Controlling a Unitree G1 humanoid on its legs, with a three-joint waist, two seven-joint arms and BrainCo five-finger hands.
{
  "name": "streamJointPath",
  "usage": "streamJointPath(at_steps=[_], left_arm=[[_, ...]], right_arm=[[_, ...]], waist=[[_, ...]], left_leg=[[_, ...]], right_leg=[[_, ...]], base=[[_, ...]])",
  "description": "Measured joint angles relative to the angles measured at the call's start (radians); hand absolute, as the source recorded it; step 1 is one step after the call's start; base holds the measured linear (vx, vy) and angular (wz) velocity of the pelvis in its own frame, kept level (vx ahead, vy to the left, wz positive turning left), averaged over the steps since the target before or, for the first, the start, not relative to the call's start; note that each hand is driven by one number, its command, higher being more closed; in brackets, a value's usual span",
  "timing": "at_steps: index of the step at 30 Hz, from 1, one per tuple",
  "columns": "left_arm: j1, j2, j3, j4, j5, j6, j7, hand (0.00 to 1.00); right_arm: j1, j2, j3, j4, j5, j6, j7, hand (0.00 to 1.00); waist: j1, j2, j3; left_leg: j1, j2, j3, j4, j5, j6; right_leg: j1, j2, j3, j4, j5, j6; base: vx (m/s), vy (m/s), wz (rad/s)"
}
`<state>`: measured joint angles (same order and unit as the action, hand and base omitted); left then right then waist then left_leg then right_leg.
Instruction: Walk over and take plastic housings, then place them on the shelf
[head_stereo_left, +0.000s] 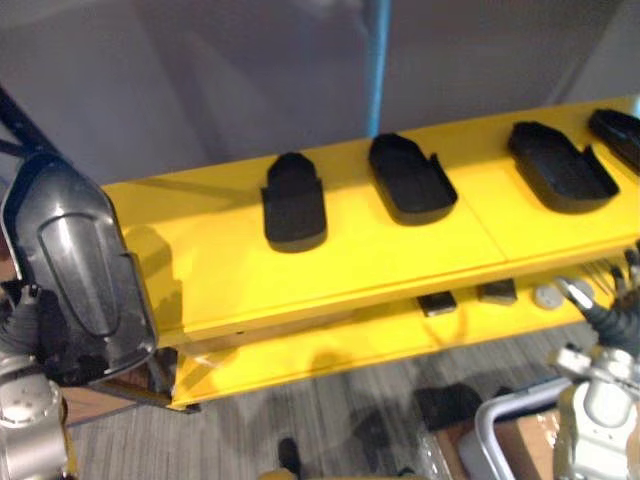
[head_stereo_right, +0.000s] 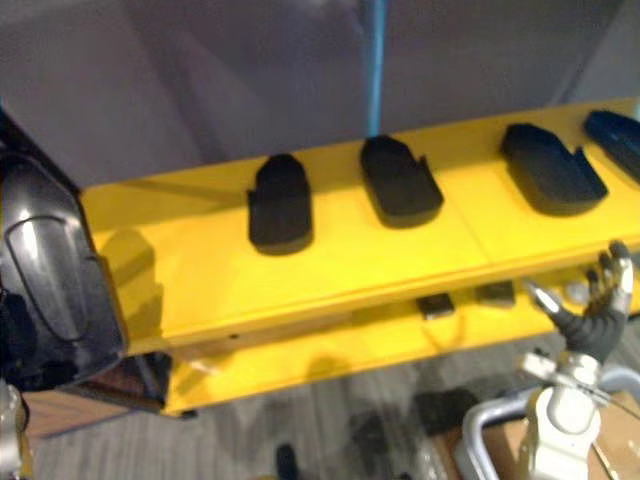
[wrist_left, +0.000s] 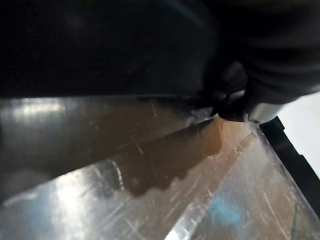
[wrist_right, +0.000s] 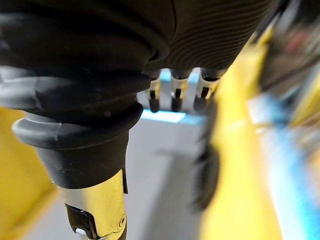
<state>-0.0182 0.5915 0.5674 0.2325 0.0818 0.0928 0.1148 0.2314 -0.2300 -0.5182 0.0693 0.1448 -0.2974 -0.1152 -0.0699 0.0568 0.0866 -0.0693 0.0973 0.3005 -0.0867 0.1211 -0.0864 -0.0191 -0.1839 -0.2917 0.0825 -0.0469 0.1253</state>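
A large glossy dark-grey plastic housing (head_stereo_left: 78, 268) is held up at the far left, level with the end of the yellow shelf (head_stereo_left: 350, 265). My left hand (head_stereo_left: 22, 318) grips its lower edge, and its scratched shiny face (wrist_left: 150, 170) shows in the left wrist view. Several black housings lie in a row on the top board, among them one (head_stereo_left: 293, 205) nearest the held part, one (head_stereo_left: 410, 180) mid-shelf and one (head_stereo_left: 560, 165) further right. My right hand (head_stereo_right: 598, 305) hovers open in front of the shelf's right part, fingers (wrist_right: 175, 95) straight, holding nothing.
A blue post (head_stereo_left: 377, 60) rises behind the shelf. Small parts (head_stereo_left: 437, 302) lie on the lower yellow board. A grey plastic bin with cardboard in it sits on the floor at the lower right. Grey floor runs in front of the shelf.
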Motion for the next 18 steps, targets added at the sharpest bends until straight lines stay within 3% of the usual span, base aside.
streamJointPath(at_steps=[3, 7, 13, 15, 18], left_arm=[[-0.111, 0.106, -0.116, 0.114, 0.016, 0.009, 0.002, 1.0], [-0.257, 0.196, -0.241, 0.191, 0.046, 0.029, 0.0, 1.0], [-0.446, 0.268, -0.382, 0.302, 0.137, 0.135, -0.005, 1.0], [-0.485, 0.291, -0.394, 0.362, 0.164, 0.184, -0.009, 1.0], [-0.507, 0.316, -0.394, 0.395, 0.163, 0.24, -0.012, 1.0]], right_arm=[[0.038, -0.012, 0.045, 0.202, 0.038, 0.048, 0.13, 0.0], [0.07, -0.019, 0.153, 0.43, -0.013, 0.068, 0.202, 0.0], [0.098, -0.001, 0.235, 0.57, -0.043, 0.08, 0.199, 0.0], [0.1, 0.011, 0.236, 0.628, -0.061, 0.081, 0.195, 0.0], [0.1, 0.019, 0.235, 0.672, -0.061, 0.085, 0.178, 0.0]], waist=[[-0.004, 0.001, 0.016], [-0.024, -0.001, 0.064], [-0.034, -0.041, 0.109], [-0.047, -0.058, 0.127], [-0.049, -0.061, 0.13]], left_leg=[[0.001, 0.016, 0.041, -0.001, -0.001, -0.001], [-0.008, 0.031, 0.047, -0.001, 0.002, -0.004], [-0.037, 0.047, 0.069, -0.001, 0.011, -0.01], [-0.04, 0.051, 0.067, 0.002, 0.015, -0.012], [-0.05, 0.052, 0.066, 0.004, 0.015, -0.012]], right_leg=[[-0.04, 0.012, 0.052, 0.022, -0.001, -0.002], [-0.064, 0.029, 0.068, 0.037, -0.009, -0.017], [-0.122, 0.045, 0.103, 0.064, -0.002, -0.022], [-0.126, 0.052, 0.117, 0.066, 0.002, -0.028], [-0.139, 0.059, 0.162, 0.072, -0.002, -0.033]], base=[[-0.05, -0.018, -0.44], [-0.08, -0.035, -0.13], [-0.01, -0.022, -0.13], [0.05, -0.012, -0.01], [0.03, 0.029, 0.02]])
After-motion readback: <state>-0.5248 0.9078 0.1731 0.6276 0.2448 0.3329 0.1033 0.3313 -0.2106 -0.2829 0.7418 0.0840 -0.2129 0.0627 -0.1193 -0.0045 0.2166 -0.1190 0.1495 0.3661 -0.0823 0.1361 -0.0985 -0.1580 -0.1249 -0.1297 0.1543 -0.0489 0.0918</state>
